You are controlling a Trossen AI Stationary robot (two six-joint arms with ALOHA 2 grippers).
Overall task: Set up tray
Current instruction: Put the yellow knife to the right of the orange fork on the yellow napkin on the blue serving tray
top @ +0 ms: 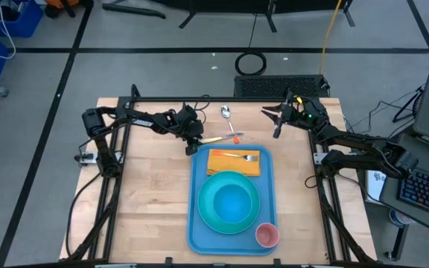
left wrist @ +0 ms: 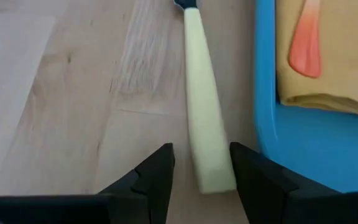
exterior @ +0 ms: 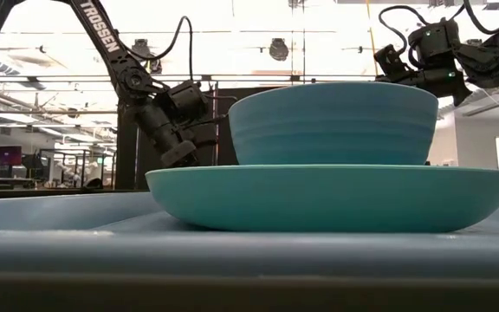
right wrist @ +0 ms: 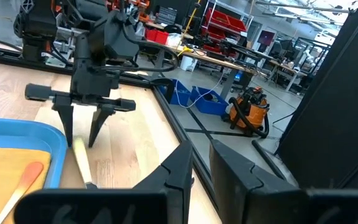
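Pale-handled utensil [left wrist: 205, 118], probably a knife, between open left end effector [left wrist: 201, 171] fingers, beside tray [left wrist: 267, 93].

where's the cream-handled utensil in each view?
High: cream-handled utensil on the wood just past the tray's far rim, under the left gripper.
Low: hidden behind the bowl and plate.
Left wrist: handle between the open fingers.
Right wrist: beside the tray.
Shared landmark: the tray's rim.
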